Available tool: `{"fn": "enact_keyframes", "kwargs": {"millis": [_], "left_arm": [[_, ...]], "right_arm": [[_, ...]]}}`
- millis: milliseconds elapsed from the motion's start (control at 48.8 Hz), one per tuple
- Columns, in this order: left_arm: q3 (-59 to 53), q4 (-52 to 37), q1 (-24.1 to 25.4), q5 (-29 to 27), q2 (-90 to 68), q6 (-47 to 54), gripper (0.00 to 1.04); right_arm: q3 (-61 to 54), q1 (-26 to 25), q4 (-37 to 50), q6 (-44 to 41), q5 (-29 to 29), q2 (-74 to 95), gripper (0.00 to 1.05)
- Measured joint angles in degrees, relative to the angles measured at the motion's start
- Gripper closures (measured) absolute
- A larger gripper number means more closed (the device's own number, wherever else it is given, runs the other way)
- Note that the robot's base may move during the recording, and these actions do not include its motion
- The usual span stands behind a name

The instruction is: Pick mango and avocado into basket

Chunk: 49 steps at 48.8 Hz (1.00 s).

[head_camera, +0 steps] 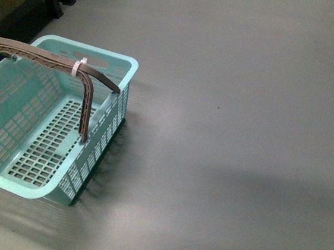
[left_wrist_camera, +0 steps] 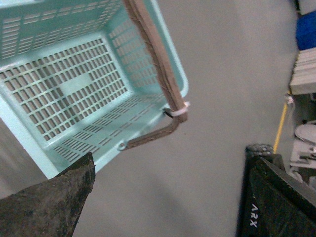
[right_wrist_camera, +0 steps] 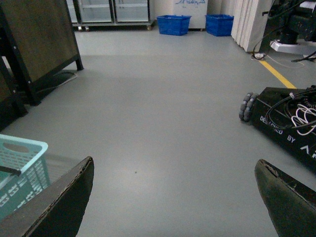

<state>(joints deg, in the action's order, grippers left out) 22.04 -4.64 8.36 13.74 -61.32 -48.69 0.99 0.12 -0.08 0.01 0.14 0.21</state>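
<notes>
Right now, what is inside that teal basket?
Nothing visible: the basket shows only bare slotted floor. Its brown handle covers a strip, and the front view cuts off its left end.

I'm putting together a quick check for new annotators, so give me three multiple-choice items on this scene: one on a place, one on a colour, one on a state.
1. In the front view, the basket stands:
A) at the left
B) at the right
C) out of view

2. The zip tie on its handles is:
A) red
B) white
C) black

3. The basket is:
A) full of fruit
B) holding one mango
C) empty

Key:
1 A: it fills the lower left of the front view.
2 B: a white band ties the brown handles together.
3 C: its slotted floor shows bare in the front and left wrist views.
</notes>
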Motion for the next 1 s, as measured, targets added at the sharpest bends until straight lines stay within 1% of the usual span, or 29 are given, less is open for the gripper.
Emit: {"fn": "enact_keyframes", "kwargs": {"millis": [225, 430, 697, 861, 881, 943, 963, 984, 1004], "left_arm": [[4.5, -12.7, 0.4, -1.4, -22.2, -4.3, 0.09], [15.3, -23.1, 0.6, -1.2, -42.6, -11.0, 0.09], [29.6, -25.8, 0.2, -2.3, -59.5, -16.2, 0.09], [37.4, -24.3, -1.2, -4.2, -65.5, -16.9, 0.09], [38.3, -23.7, -1.4, -4.7, -66.2, -16.8, 0.1], [39.6, -22.9, -1.7, -5.8, -67.6, -16.6, 0.2], [39.7, -22.8, -1.8, -5.9, -67.8, -16.6, 0.22], [40.1, -22.7, -1.9, -6.4, -68.4, -16.6, 0.27], [40.2, -22.7, -1.9, -6.6, -68.6, -16.6, 0.29]], "right_arm": [[0.0, 0.0, 0.0, 0.0, 0.0, 0.0, 0.09], [0.0, 0.0, 0.0, 0.0, 0.0, 0.0, 0.09], [0.0, 0.0, 0.0, 0.0, 0.0, 0.0, 0.09], [0.0, 0.0, 0.0, 0.0, 0.0, 0.0, 0.09], [0.0, 0.0, 0.0, 0.0, 0.0, 0.0, 0.09], [0.0, 0.0, 0.0, 0.0, 0.0, 0.0, 0.09], [0.0, 0.0, 0.0, 0.0, 0.0, 0.0, 0.09], [0.0, 0.0, 0.0, 0.0, 0.0, 0.0, 0.09], [0.0, 0.0, 0.0, 0.0, 0.0, 0.0, 0.09]]}}
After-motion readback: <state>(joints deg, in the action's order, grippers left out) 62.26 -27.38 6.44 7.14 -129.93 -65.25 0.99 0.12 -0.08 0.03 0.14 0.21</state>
